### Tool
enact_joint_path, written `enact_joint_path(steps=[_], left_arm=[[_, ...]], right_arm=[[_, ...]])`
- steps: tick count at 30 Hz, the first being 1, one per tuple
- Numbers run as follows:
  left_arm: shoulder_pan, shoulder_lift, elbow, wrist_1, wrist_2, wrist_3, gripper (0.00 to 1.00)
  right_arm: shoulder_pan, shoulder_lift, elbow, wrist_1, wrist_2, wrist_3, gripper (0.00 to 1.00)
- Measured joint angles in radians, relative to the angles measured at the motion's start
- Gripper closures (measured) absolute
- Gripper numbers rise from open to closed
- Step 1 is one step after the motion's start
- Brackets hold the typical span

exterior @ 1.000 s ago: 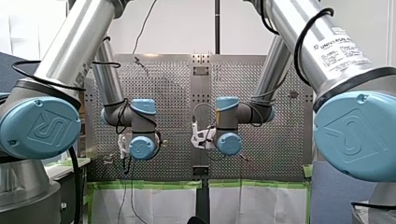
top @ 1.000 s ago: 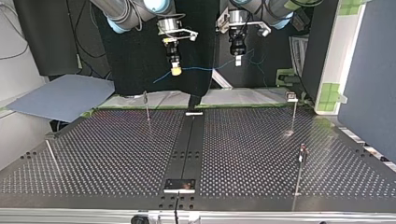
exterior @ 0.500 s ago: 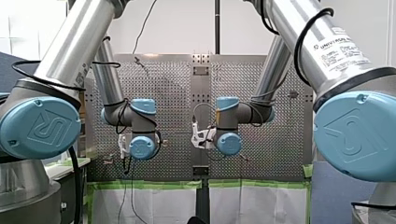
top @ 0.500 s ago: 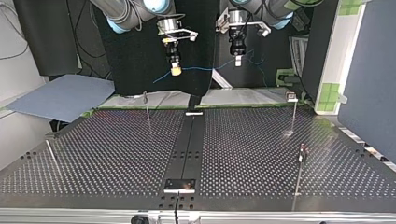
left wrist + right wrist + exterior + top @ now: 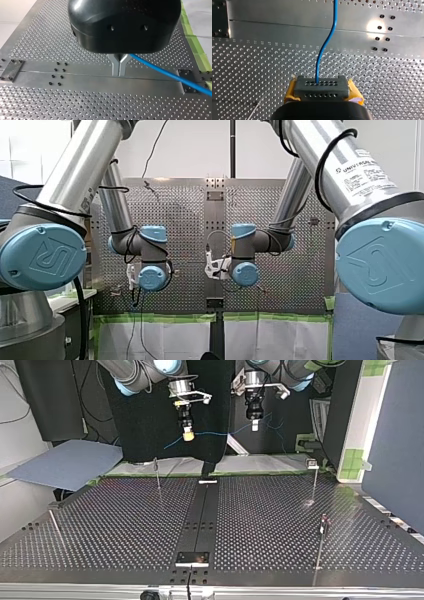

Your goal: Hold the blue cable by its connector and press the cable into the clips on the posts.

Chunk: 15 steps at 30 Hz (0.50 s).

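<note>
Jaws of my right gripper (image 5: 322,90): yellow pads (image 5: 290,91) pinch the dark connector (image 5: 322,85) from both sides. Jaws of my left gripper (image 5: 119,69): metal fingers pressed together, pinching the blue cable (image 5: 170,74) partway along its length.

Cable leaves the connector and spans in the air to my left gripper. A loose tail continues past it. Both grippers hang high above the perforated table (image 5: 125,525), over its central strip.

Top view: cable is well apart from the far-left post (image 5: 158,476), far-right post (image 5: 314,485) and near-right post (image 5: 320,547).
</note>
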Motion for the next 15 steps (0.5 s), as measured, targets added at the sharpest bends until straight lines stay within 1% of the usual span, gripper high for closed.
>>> enact_joint_path(steps=[3, 6, 9, 10, 13, 15], left_arm=[[-0.001, -0.001, -0.001, -0.001, 0.001, 0.001, 1.00], [-0.012, -0.013, -0.014, -0.016, 0.006, 0.016, 1.00], [-0.018, -0.021, -0.024, -0.040, 0.008, 0.037, 1.00], [-0.018, -0.022, -0.025, -0.048, 0.009, 0.042, 1.00], [-0.020, -0.024, -0.027, -0.062, 0.009, 0.049, 1.00], [-0.020, -0.024, -0.027, -0.065, 0.009, 0.051, 1.00]], right_arm=[[0.000, 0.000, 0.000, 0.000, 0.000, 0.000, 1.00], [0.011, 0.011, -0.011, 0.011, 0.011, -0.002, 1.00], [0.033, 0.033, -0.033, 0.033, 0.033, -0.003, 1.00], [0.044, 0.044, -0.044, 0.044, 0.044, -0.003, 1.00], [0.070, 0.070, -0.070, 0.070, 0.070, -0.003, 1.00], [0.087, 0.087, -0.087, 0.087, 0.079, -0.003, 1.00]])
